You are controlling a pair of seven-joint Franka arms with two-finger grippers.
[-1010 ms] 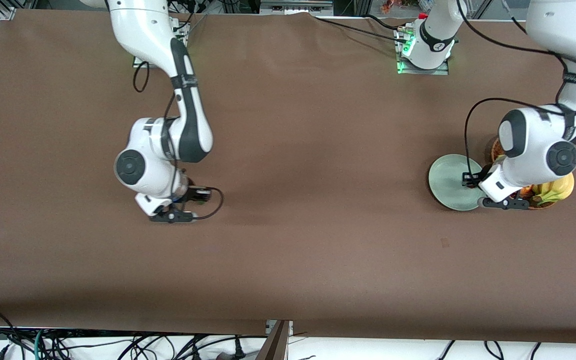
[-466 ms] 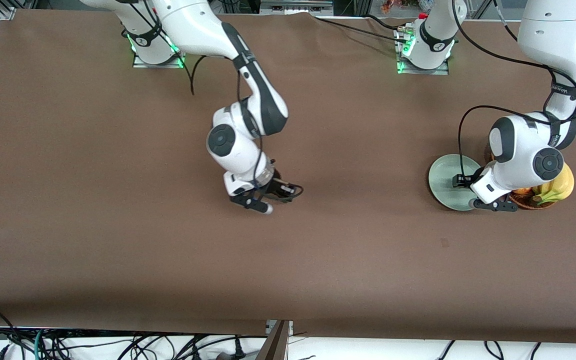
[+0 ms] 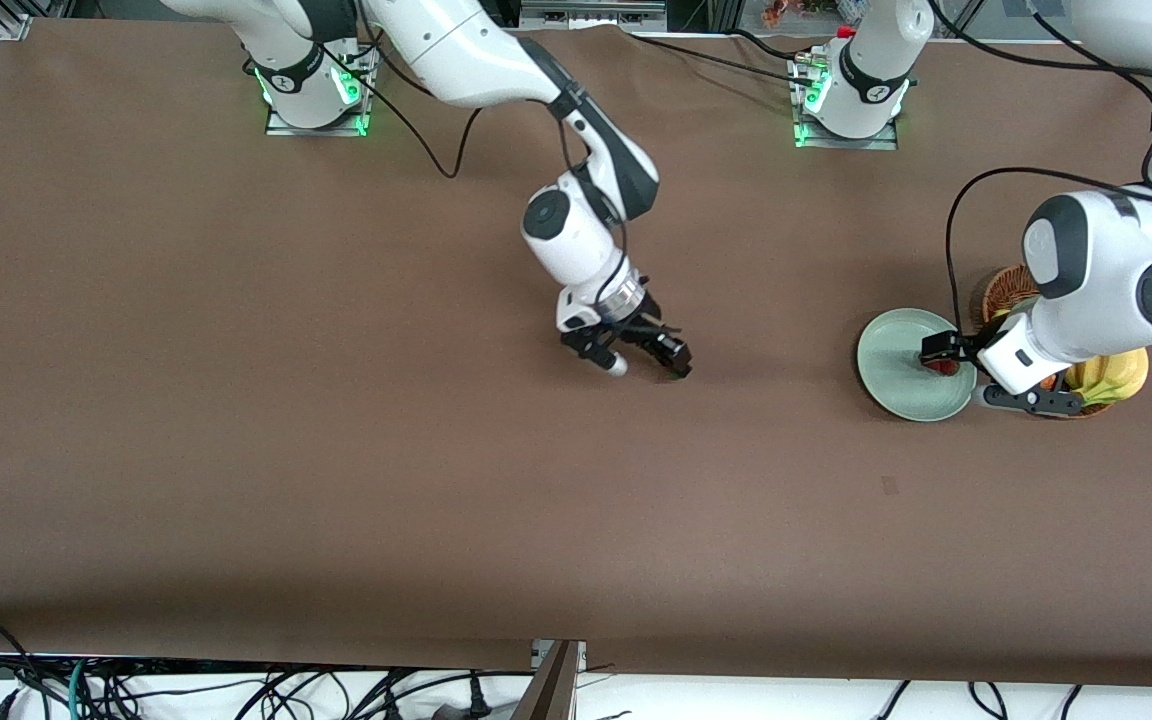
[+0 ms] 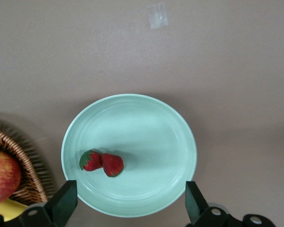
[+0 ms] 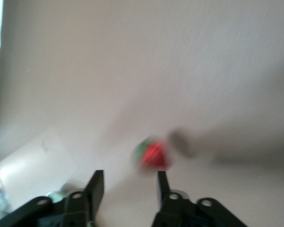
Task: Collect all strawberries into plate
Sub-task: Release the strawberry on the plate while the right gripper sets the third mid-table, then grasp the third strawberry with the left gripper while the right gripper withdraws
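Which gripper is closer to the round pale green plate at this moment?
The left. The left gripper is directly over the round pale green plate, open. The right gripper is over bare table near the middle, well toward the right arm's end from it.

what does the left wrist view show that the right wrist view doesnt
Only the left wrist view shows the mint-green plate with two strawberries lying on it, touching each other, plus the wicker basket beside the plate holding an apple. The left gripper hangs open over the plate.

Only the right wrist view shows a third strawberry, blurred, just past the parted fingers of the right gripper, with no plate in sight.

Both show the brown table and a strawberry.
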